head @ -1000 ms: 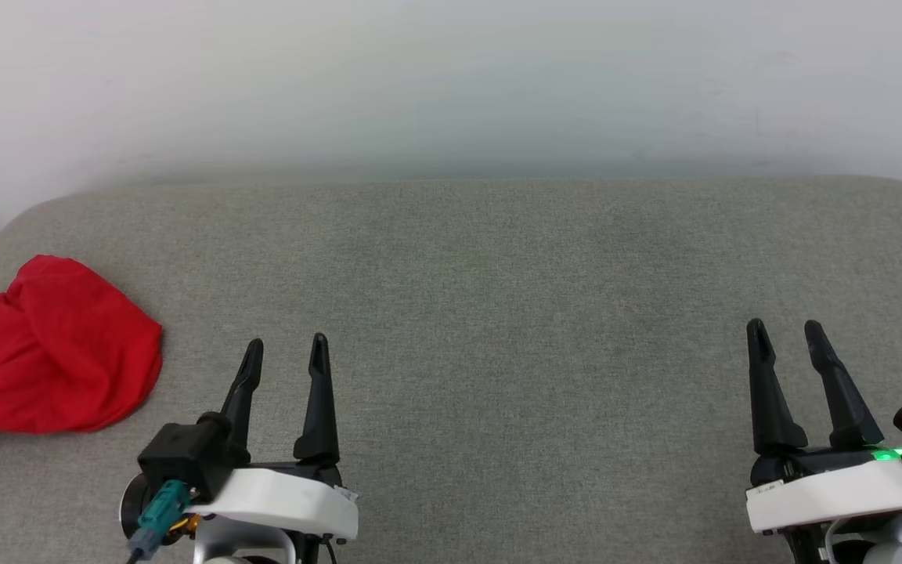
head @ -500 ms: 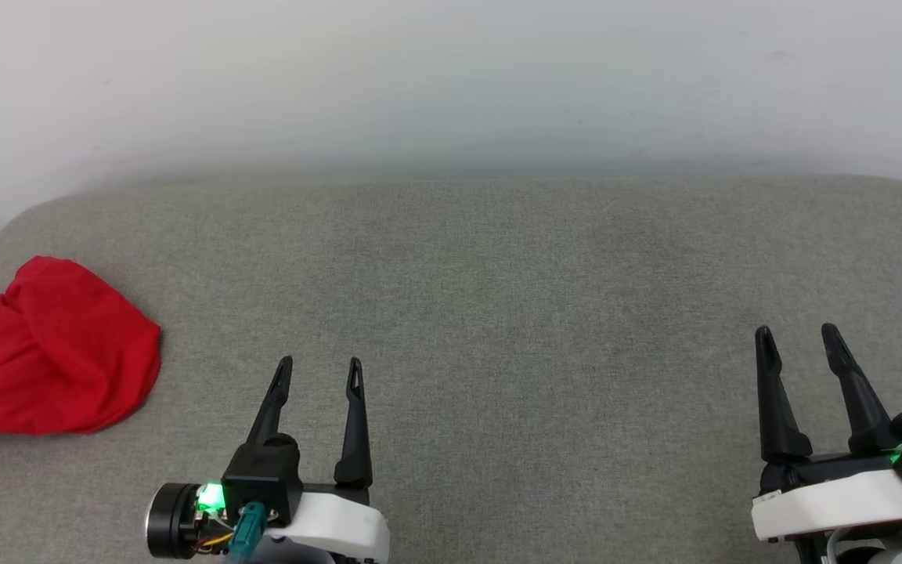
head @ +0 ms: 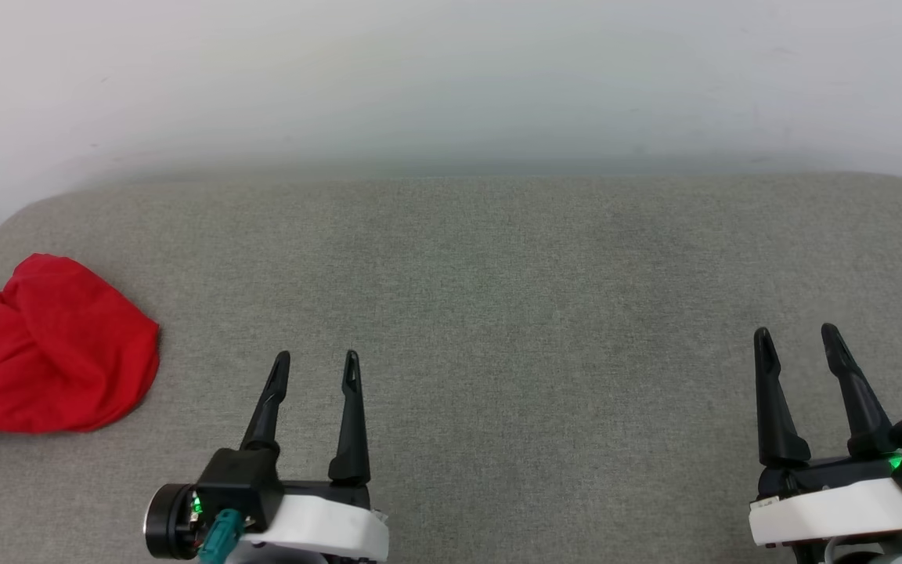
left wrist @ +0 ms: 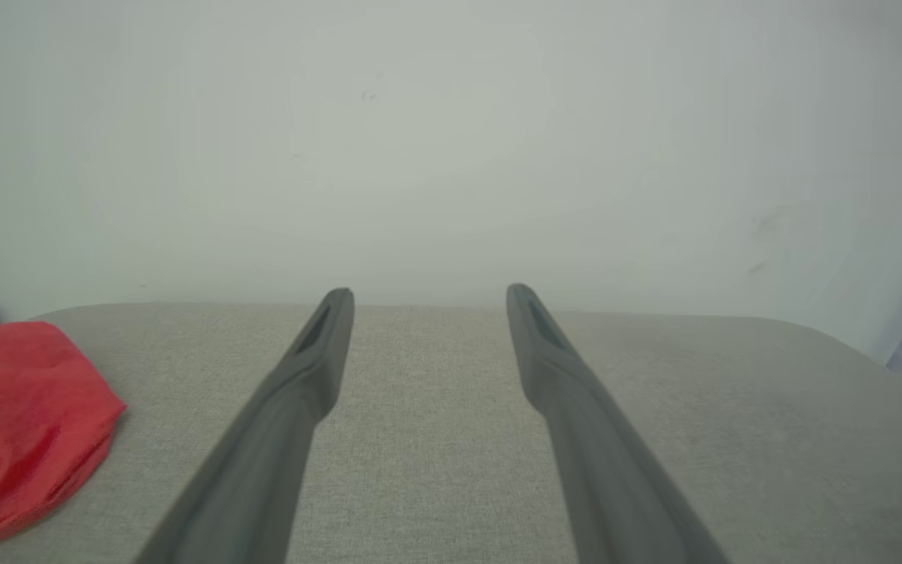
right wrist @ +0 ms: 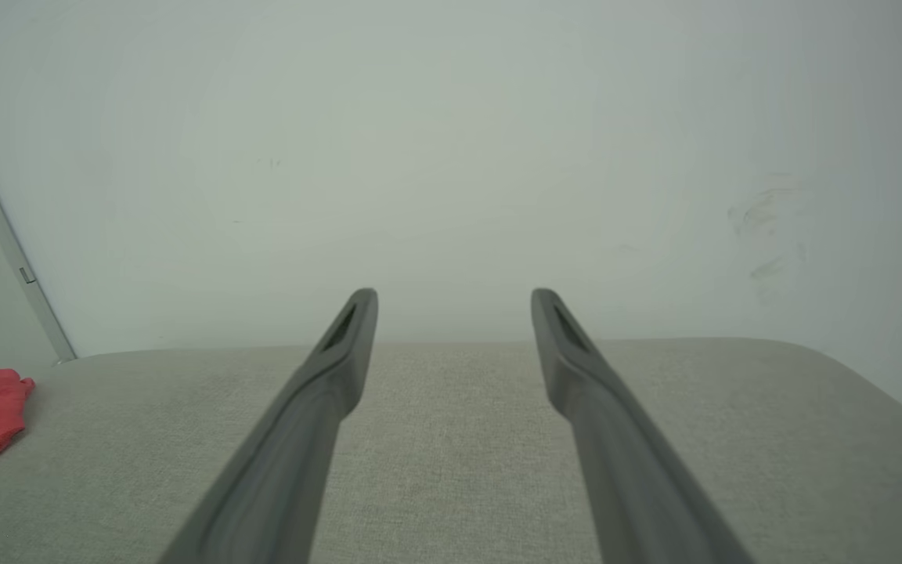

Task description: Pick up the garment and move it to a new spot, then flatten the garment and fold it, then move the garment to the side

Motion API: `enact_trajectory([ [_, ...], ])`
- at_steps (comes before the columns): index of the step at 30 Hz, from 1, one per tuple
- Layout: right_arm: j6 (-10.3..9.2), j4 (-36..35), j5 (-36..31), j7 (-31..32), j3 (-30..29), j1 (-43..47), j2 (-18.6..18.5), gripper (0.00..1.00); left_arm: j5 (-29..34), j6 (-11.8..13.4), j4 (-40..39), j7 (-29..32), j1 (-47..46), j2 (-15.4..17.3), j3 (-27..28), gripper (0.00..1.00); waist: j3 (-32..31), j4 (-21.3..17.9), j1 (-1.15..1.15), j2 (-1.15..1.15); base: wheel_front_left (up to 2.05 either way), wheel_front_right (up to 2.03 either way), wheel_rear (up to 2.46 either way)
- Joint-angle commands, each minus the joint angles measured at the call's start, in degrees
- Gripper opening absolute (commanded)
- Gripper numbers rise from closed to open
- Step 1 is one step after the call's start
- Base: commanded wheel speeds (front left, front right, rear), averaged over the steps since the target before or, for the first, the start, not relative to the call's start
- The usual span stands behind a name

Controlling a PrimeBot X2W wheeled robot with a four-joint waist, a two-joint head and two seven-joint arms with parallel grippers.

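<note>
Judge progress as nil: no pickup, no relocation, no flattening, no fold, no final shift aside. Locate the garment (head: 52,345) well off to the left of the left gripper (head: 317,356), bunched in a red heap on the grey cushion (head: 498,258), apart from both sets of fingers. Note the left gripper high over the cushion, fingers pointing forward toward the wall (head: 451,78), spread wide, holding nothing. Read the right gripper (head: 795,330) likewise: far to the right of the left one, roughly parallel, fully spread, empty.
</note>
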Motion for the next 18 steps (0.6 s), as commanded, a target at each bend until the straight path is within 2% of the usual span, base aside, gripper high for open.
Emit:
enact_trajectory([
  [1,-0.02,-0.40,0.51,-0.62,0.21,0.66,-0.24,1.00,0.46,-2.58,-0.78,-0.52,1.30,-1.26,2.28,1.00,0.15,0.00,0.00,0.00,0.00,0.00,0.00],
  [4,-0.02,0.40,2.42,-0.98,0.05,1.07,-0.25,1.00,2.19,-6.34,-0.95,-0.80,2.54,-3.05,5.44,1.00,0.24,0.03,0.00,0.00,0.00,0.00,0.00],
  [5,-0.02,0.40,2.42,-0.98,0.05,1.07,-0.25,1.00,2.19,-6.34,-0.95,-0.80,2.54,-3.05,5.44,1.00,0.24,0.03,0.00,0.00,0.00,0.00,0.00],
  [6,-0.02,0.83,2.56,-1.17,0.05,0.99,-0.26,1.00,2.98,-9.15,-0.46,-1.10,3.47,-4.25,7.19,1.00,0.33,0.08,0.00,0.00,0.00,0.00,0.00],
  [12,-0.02,2.16,1.40,-1.84,0.05,1.27,-0.27,1.00,5.57,-17.32,1.70,-1.76,5.28,-6.89,11.44,1.00,0.37,0.23,0.00,0.00,0.00,0.00,0.00],
  [13,-0.02,2.16,1.40,-1.84,0.05,1.27,-0.27,1.00,5.57,-17.32,1.70,-1.76,5.28,-6.89,11.44,1.00,0.37,0.23,0.00,0.00,0.00,0.00,0.00],
  [18,-0.02,2.42,-0.25,-2.36,0.07,1.11,-0.29,1.00,9.01,-21.82,2.40,-2.26,5.77,-8.19,13.60,1.00,0.69,0.40,0.00,0.00,0.00,0.00,0.00],
])
